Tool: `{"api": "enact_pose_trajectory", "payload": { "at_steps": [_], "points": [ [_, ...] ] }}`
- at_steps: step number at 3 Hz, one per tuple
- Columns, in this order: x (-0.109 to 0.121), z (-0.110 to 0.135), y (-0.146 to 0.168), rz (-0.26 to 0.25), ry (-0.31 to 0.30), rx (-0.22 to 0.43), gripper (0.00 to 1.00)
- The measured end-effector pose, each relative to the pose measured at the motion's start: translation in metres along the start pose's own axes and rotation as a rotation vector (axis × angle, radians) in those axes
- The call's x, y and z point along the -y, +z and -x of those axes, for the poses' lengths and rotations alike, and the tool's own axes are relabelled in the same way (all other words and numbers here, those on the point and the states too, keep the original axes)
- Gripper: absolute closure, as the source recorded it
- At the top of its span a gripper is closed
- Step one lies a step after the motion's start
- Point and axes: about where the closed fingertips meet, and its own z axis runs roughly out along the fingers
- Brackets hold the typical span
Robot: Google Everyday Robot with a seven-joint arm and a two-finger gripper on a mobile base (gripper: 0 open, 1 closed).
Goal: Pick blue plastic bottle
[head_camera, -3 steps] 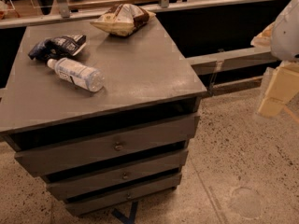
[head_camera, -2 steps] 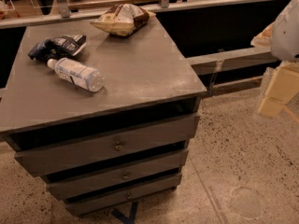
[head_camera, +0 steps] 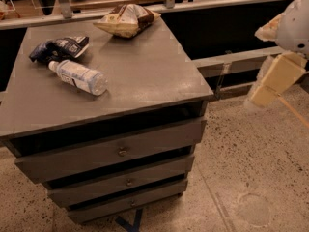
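Observation:
The blue plastic bottle (head_camera: pixel 78 76) lies on its side on the grey cabinet top (head_camera: pixel 145 71), left of middle, its white cap pointing to the back left. It touches or nearly touches a dark blue snack bag (head_camera: pixel 59 48) behind it. My gripper (head_camera: pixel 276 76) hangs at the far right edge of the view, off the cabinet and well to the right of the bottle. It holds nothing that I can see.
A tan-and-white chip bag (head_camera: pixel 126 19) lies at the cabinet's back edge. The cabinet has three drawers (head_camera: pixel 120 151) at its front. A rail and a dark wall run behind it. Speckled floor (head_camera: pixel 251 168) lies to the right.

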Motion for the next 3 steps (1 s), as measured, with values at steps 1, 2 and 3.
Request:
{"api": "enact_pose_trajectory", "payload": {
  "at_steps": [1, 2, 3],
  "points": [
    [0.019, 0.034, 0.005, 0.015, 0.074, 0.192, 0.0],
    [0.028, 0.083, 0.011, 0.045, 0.106, 0.377, 0.0],
    [0.026, 0.131, 0.021, 0.056, 0.123, 0.501, 0.0]
  ]
}}
